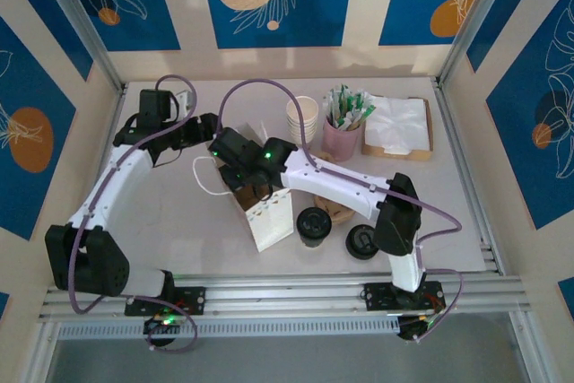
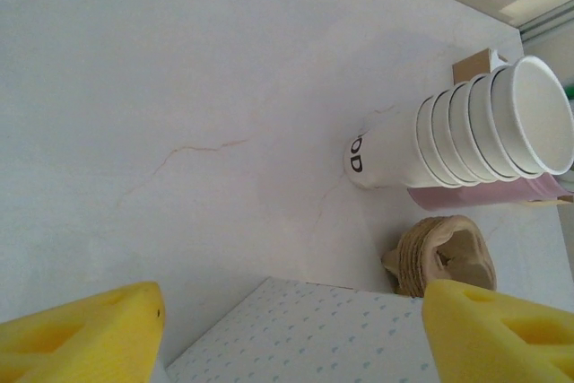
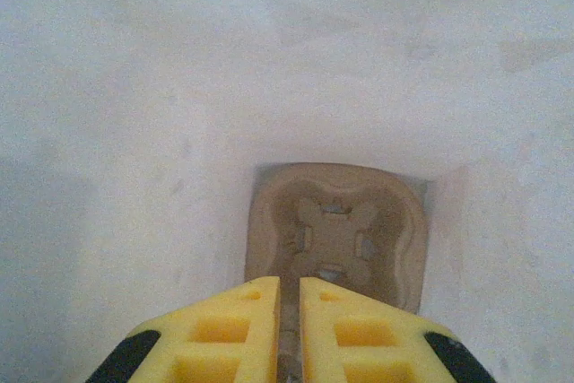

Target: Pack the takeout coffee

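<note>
Takeout coffee (image 1: pixel 314 224): one lidded cup, upright just right of the one white bag (image 1: pixel 269 221). One loose lid (image 1: pixel 362 241) further right. Lidless cups (image 2: pixel 475 127): five stacked (probably; rims crowd together). Left gripper (image 2: pixel 291 298) wide open, empty. Right gripper (image 3: pixel 289 289) nearly closed inside the bag, over one carrier (image 3: pixel 336 221).

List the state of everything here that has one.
coffee: lid on, upright, outside the bag.
bag: open, standing.
carrier: at the bag's bottom.
loose lid: on no cup, outside the bag.
cup stack: nested, lidless.
left pincer: open, empty.
right pincer: nearly shut, inside the bag.
</note>
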